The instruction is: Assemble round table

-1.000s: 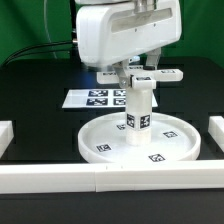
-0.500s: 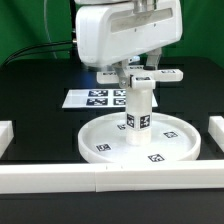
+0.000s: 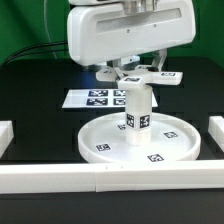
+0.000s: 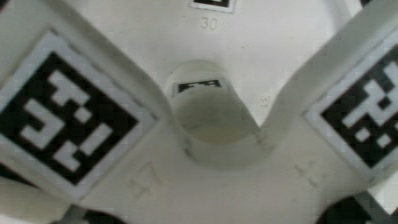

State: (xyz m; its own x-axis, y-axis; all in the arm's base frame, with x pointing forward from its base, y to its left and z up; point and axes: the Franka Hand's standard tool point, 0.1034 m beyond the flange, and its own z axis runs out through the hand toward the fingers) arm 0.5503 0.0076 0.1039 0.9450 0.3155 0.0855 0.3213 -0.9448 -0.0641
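The large round rimmed disc (image 3: 150, 148) lies flat on the black table. The short thick cylinder leg (image 3: 137, 110) stands upright at the disc's middle. The cross-shaped foot piece (image 3: 142, 76) sits level on top of the leg, its arms sticking out to both sides. My gripper (image 3: 134, 68) comes straight down onto it and is shut on the foot piece. In the wrist view the foot piece (image 4: 214, 150) fills the frame, with a tagged arm (image 4: 71, 105) on each side of its middle hollow (image 4: 214, 110). My fingertips show at the bottom edge there.
The marker board (image 3: 92, 98) lies behind the disc, toward the exterior view's left. Long white border rails run along the front (image 3: 110, 178), the left (image 3: 5, 135) and the right (image 3: 215, 133). A green backdrop stands behind the table.
My hand has turned about its vertical axis over the leg, and the foot piece has turned with it. An arm of the cross now shows on the exterior view's left too.
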